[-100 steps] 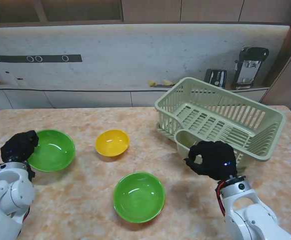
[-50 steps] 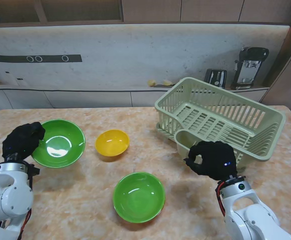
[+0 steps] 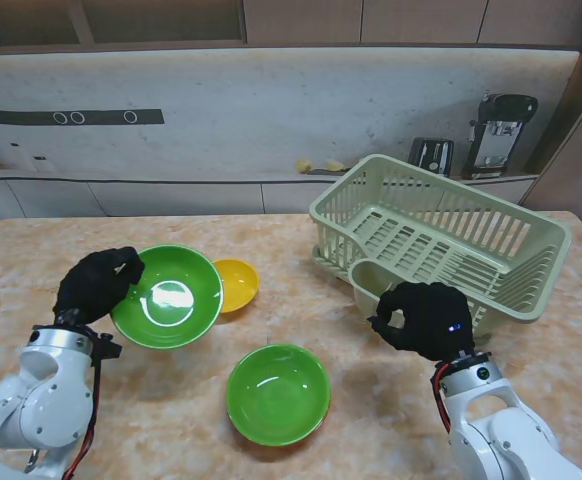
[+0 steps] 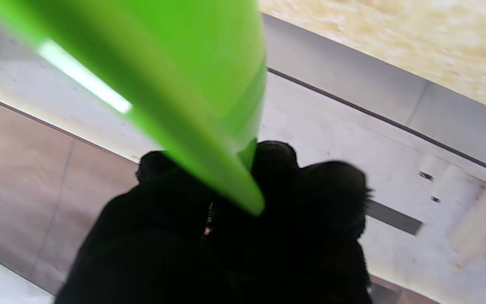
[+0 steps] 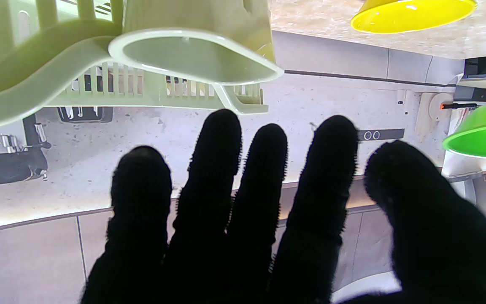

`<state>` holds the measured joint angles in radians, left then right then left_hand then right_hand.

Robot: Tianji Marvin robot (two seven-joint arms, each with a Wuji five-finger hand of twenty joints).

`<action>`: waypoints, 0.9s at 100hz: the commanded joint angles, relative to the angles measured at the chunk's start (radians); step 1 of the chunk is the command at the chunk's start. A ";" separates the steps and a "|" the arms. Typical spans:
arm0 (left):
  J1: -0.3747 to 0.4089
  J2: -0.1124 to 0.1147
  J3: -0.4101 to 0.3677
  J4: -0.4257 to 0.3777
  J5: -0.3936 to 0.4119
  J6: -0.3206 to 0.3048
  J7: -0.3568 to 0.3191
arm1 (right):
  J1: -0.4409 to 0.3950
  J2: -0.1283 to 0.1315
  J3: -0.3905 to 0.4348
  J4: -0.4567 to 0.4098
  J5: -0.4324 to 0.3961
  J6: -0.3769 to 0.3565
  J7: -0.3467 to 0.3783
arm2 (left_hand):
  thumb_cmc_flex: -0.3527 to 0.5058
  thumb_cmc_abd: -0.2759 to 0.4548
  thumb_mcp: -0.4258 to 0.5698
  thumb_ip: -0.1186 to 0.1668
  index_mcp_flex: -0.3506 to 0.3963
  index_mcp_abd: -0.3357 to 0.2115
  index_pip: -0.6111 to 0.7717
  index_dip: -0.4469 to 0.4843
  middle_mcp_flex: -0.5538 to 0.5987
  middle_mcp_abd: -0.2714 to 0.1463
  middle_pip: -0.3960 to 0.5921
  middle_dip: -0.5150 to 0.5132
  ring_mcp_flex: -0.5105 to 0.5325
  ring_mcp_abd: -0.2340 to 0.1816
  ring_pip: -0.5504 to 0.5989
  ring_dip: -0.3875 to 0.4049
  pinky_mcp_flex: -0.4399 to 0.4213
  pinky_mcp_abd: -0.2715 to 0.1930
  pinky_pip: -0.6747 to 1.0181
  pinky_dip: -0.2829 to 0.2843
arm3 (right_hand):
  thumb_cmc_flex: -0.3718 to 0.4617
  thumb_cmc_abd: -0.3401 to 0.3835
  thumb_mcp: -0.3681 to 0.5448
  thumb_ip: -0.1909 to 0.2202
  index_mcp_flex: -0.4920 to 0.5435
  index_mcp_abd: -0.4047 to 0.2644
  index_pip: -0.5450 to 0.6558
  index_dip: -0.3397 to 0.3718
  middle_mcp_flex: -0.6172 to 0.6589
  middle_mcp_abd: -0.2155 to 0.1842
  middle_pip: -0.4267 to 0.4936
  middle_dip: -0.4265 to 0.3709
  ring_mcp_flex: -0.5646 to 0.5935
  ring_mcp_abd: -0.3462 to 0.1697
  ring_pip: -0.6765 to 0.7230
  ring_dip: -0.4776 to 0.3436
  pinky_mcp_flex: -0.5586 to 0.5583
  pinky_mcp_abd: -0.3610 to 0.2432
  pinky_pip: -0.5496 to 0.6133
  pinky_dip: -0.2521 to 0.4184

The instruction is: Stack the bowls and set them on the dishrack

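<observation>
My left hand [image 3: 96, 283] is shut on the rim of a green bowl [image 3: 167, 296] and holds it lifted and tilted, overlapping the left side of the yellow bowl [image 3: 237, 283]. In the left wrist view the green bowl [image 4: 163, 84] fills the upper left over my dark fingers [image 4: 268, 177]. A second green bowl [image 3: 278, 393] rests on the table nearer to me, in the middle. My right hand [image 3: 424, 318] hovers open just in front of the pale green dishrack [image 3: 441, 235]; its fingers [image 5: 234, 169] are spread and hold nothing. The yellow bowl [image 5: 411, 14] and the lifted green bowl [image 5: 483, 131] also show in the right wrist view.
The dishrack's cutlery cup [image 3: 373, 280] sticks out toward my right hand and appears as cutlery cup [image 5: 192, 50] in the right wrist view. A toaster [image 3: 431, 155] and a coffee machine [image 3: 499, 130] stand on the back counter. The marble table [image 3: 151, 420] spreads beneath.
My left hand has lifted the green bowl off the table's left side and carried it right, so it now overlaps the yellow bowl. The right hand has not moved.
</observation>
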<state>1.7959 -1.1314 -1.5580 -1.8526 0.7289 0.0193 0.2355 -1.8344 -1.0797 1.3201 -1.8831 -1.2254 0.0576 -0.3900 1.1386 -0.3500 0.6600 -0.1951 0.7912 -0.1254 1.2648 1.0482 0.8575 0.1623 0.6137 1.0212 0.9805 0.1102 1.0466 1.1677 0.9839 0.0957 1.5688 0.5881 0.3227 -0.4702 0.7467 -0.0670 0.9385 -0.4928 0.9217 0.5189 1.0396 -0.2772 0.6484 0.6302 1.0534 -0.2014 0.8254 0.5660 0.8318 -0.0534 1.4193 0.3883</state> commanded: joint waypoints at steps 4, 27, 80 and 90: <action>-0.010 -0.007 0.039 -0.016 -0.032 -0.015 -0.036 | -0.008 -0.004 -0.004 -0.003 -0.004 0.000 0.007 | 0.130 0.082 0.197 0.114 0.042 0.028 0.079 0.032 0.123 -0.139 0.165 0.047 0.044 -0.055 0.057 -0.006 0.032 -0.019 0.042 0.004 | -0.022 0.035 -0.004 0.018 -0.005 -0.020 0.003 -0.006 0.008 -0.001 -0.006 -0.014 -0.013 -0.002 -0.005 -0.018 -0.005 0.006 -0.005 0.003; -0.041 -0.001 0.131 -0.015 -0.138 -0.042 -0.115 | -0.020 -0.005 0.008 -0.008 -0.005 0.000 -0.002 | 0.130 0.082 0.198 0.114 0.042 0.029 0.072 0.031 0.123 -0.135 0.163 0.047 0.043 -0.054 0.056 -0.006 0.032 -0.016 0.041 0.001 | -0.022 0.034 -0.004 0.018 -0.006 -0.018 0.003 -0.006 0.009 -0.003 -0.006 -0.014 -0.013 -0.002 -0.004 -0.018 -0.006 0.006 -0.005 0.003; -0.117 0.016 0.305 0.078 -0.276 -0.097 -0.242 | -0.027 -0.006 0.018 -0.008 -0.005 -0.002 -0.015 | 0.132 0.083 0.196 0.112 0.038 0.035 0.059 0.030 0.116 -0.133 0.161 0.047 0.037 -0.046 0.055 -0.004 0.019 -0.005 0.044 -0.004 | -0.023 0.035 -0.004 0.018 -0.005 -0.018 0.003 -0.007 0.010 -0.003 -0.007 -0.014 -0.013 -0.002 -0.004 -0.018 -0.006 0.006 -0.005 0.004; -0.134 0.020 0.336 0.111 -0.280 -0.116 -0.261 | -0.028 -0.007 0.019 -0.008 -0.004 -0.002 -0.017 | 0.133 0.086 0.192 0.111 0.037 0.035 0.056 0.030 0.112 -0.136 0.160 0.047 0.033 -0.045 0.054 -0.003 0.011 -0.002 0.048 -0.004 | -0.021 0.033 -0.004 0.018 -0.005 -0.020 0.003 -0.006 0.009 -0.002 -0.007 -0.014 -0.013 -0.002 -0.005 -0.018 -0.005 0.006 -0.006 0.003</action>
<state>1.6627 -1.1086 -1.2355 -1.7555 0.4471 -0.0815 -0.0033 -1.8502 -1.0806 1.3403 -1.8858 -1.2264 0.0585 -0.4170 1.1336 -0.3503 0.6695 -0.1951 0.7915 -0.1254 1.2648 1.0496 0.8703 0.1776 0.6137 1.0213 0.9833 0.1102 1.0622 1.1751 0.9854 0.0989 1.5708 0.5878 0.3227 -0.4702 0.7423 -0.0670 0.9384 -0.4928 0.9217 0.5188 1.0396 -0.2772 0.6483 0.6302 1.0530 -0.2014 0.8254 0.5660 0.8317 -0.0533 1.4192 0.3883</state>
